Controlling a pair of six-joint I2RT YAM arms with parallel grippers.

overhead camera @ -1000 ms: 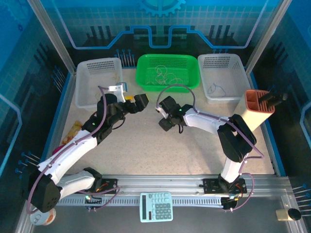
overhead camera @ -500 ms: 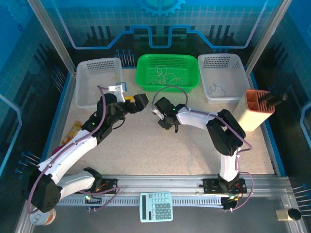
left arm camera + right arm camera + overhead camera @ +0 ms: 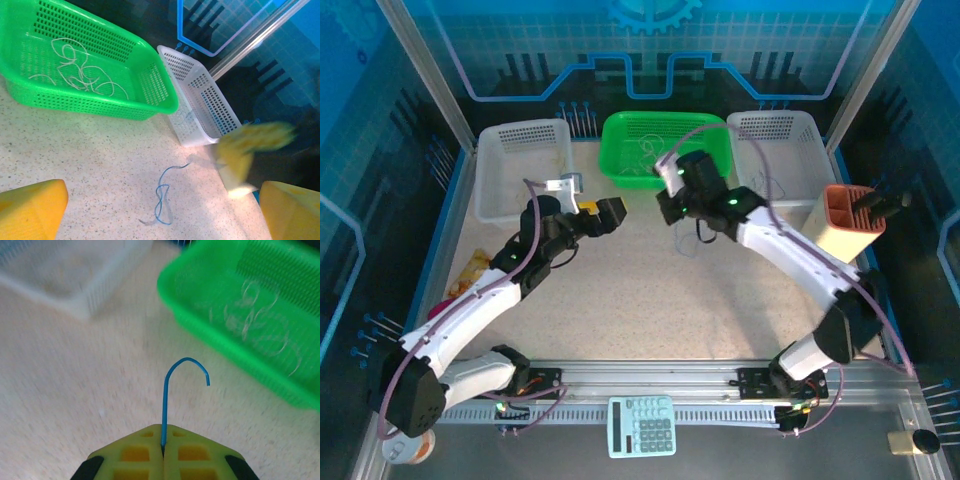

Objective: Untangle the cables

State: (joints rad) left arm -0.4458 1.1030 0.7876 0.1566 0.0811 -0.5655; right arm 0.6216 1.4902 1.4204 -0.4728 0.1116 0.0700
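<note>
Bottom middle of the right wrist view — the right gripper (image 3: 163, 442) is clamped on 1 blue cable (image 3: 164, 395). The left gripper (image 3: 603, 214) stands apart.

My right gripper (image 3: 670, 205), closed on a thin blue-grey cable (image 3: 692, 238), hangs just before the green perforated plastic basket (image 3: 620, 135); my left gripper (image 3: 610, 213) gapes near its front-left corner.
</note>
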